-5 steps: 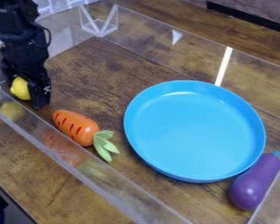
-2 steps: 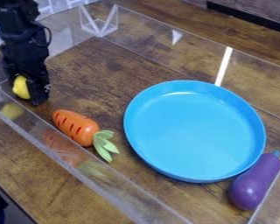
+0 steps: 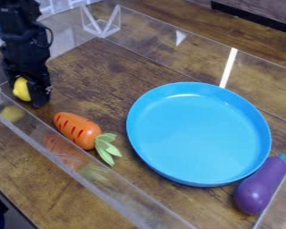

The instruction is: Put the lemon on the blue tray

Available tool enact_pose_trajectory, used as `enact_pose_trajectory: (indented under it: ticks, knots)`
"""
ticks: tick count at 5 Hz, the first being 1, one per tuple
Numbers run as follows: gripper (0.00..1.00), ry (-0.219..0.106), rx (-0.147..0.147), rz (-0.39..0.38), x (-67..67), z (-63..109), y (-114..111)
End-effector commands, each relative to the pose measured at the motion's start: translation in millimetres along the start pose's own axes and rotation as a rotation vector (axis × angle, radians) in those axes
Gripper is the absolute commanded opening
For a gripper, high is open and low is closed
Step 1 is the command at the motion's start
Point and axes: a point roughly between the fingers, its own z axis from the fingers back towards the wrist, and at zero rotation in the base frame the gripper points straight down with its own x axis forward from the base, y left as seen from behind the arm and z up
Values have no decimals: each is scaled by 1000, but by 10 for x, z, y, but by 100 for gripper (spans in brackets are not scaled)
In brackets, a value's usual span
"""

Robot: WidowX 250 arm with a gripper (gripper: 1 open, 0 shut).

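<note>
The lemon [image 3: 19, 88] is a small yellow oval at the far left of the table, partly covered by my gripper [image 3: 28, 91]. My black gripper stands straight down over it with its fingers shut on the lemon, low against the wooden table. The blue tray [image 3: 200, 132] is a wide round sky-blue plate lying right of centre, well apart from the gripper, with nothing on it.
An orange carrot [image 3: 78, 129] with green leaves lies between the gripper and the tray. A purple eggplant [image 3: 263, 186] rests at the tray's lower right. A clear plastic wall [image 3: 62, 152] runs along the table's front edge and reflects the objects.
The fingers have drawn in tighter around the lemon. The arm itself stayed where it was, and the carrot, tray and eggplant have not moved.
</note>
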Motion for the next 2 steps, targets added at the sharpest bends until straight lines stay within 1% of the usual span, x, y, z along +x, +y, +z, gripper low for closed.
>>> enact_pose_trajectory:
  ticks: [1, 2]
  knots:
    - [0, -18, 14, -30, 100, 79, -42]
    - [0, -15, 14, -38, 116, 100, -74]
